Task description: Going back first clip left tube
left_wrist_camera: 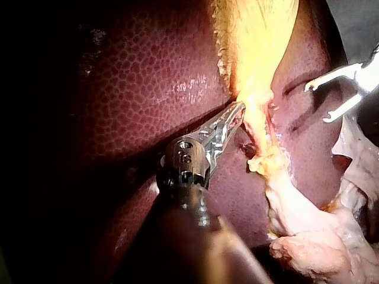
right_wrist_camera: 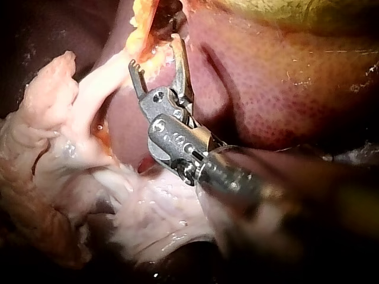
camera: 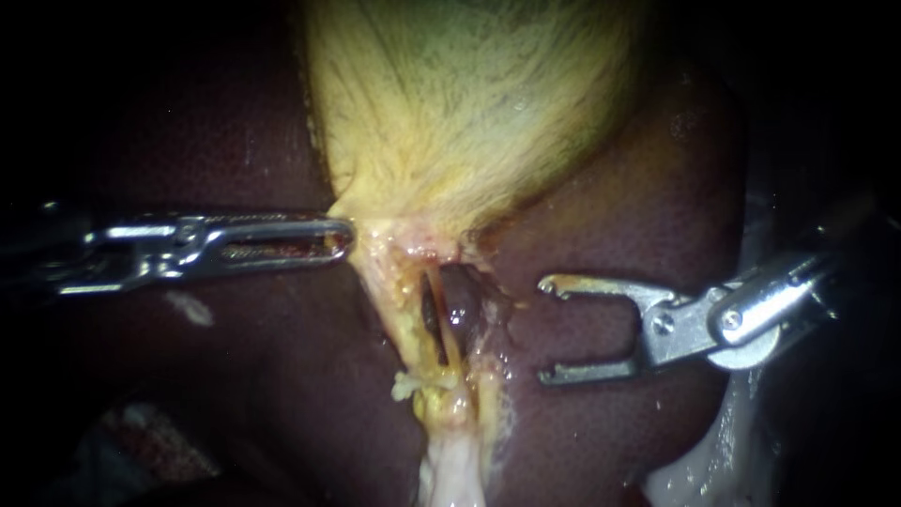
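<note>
Tubes [camera: 439, 324] lie near right instrument [camera: 549, 329], gaping wide, empty; left instrument [camera: 345, 235] grips gallbladder [camera: 450, 103].

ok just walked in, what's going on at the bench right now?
The left instrument has its jaws shut on the narrow lower end of the gallbladder. The right instrument sits over the liver with its jaws wide open and empty. It is beside the exposed tubes but not touching them. I can't make out a clip on either tube from these views.
</note>
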